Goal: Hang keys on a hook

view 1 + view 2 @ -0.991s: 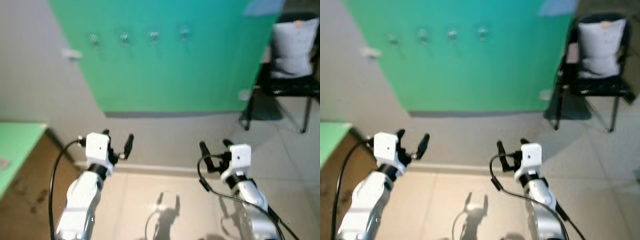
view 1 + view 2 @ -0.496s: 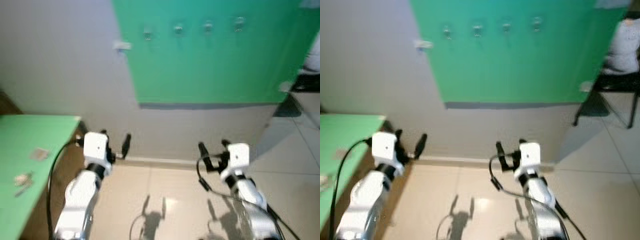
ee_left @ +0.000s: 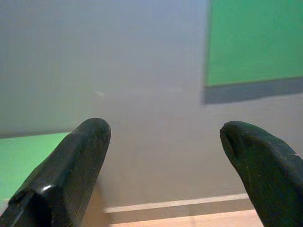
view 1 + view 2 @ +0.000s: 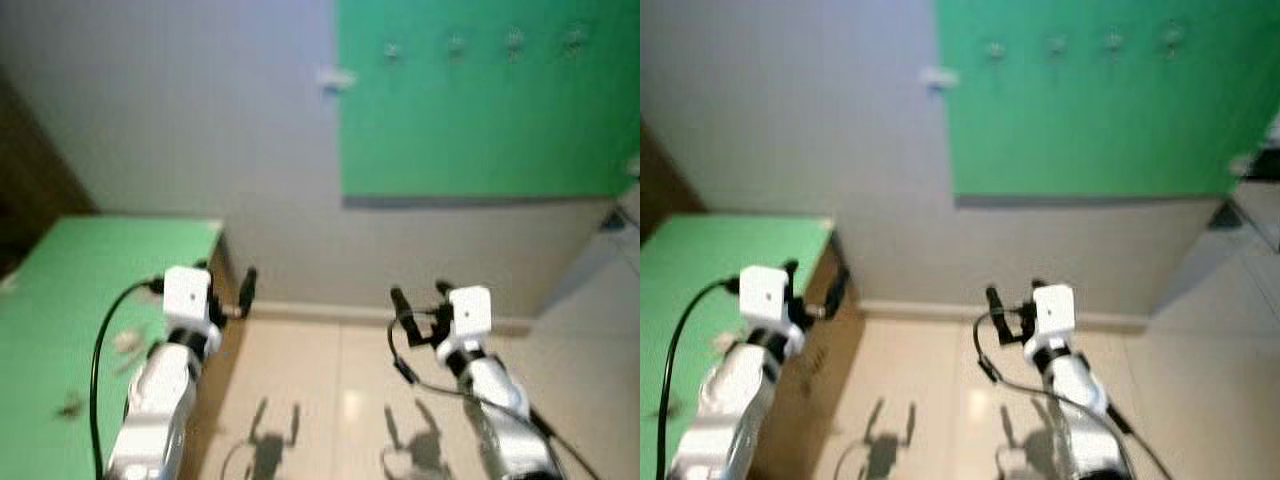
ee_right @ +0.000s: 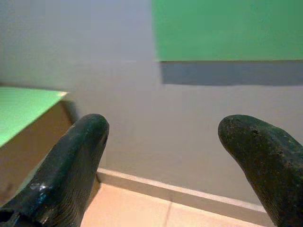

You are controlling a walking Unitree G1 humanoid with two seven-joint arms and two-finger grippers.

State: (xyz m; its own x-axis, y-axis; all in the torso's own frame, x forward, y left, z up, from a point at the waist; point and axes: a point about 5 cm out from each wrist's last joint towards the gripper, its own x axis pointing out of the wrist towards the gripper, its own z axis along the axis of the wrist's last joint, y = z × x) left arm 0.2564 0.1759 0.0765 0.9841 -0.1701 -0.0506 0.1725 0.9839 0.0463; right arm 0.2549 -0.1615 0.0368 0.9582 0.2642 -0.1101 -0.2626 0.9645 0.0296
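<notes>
Several small metal hooks (image 4: 455, 45) sit in a row on a green wall panel (image 4: 480, 120) at the upper right. On the green table (image 4: 60, 300) at the left lie a pale scrap (image 4: 125, 341) and a small dark thing (image 4: 70, 405), perhaps the keys; blur hides the details. My left gripper (image 4: 228, 288) is open and empty, held over the table's right corner. At the same height my right gripper (image 4: 420, 300) is open over the floor. In the wrist views the left gripper (image 3: 163, 137) and the right gripper (image 5: 163, 132) face the grey wall, nothing between their fingers.
A grey wall (image 4: 200, 120) with a skirting board (image 4: 320, 312) runs across ahead. A small white fitting (image 4: 335, 77) sticks out beside the panel's left edge. Beige floor tiles (image 4: 330, 400) lie between my arms. The table's brown side (image 4: 215, 330) stands close to my left arm.
The camera has swung left: the green panel and hooks slid to the right, the chair left the picture, and more of the green table came in. Both grippers stay open.
</notes>
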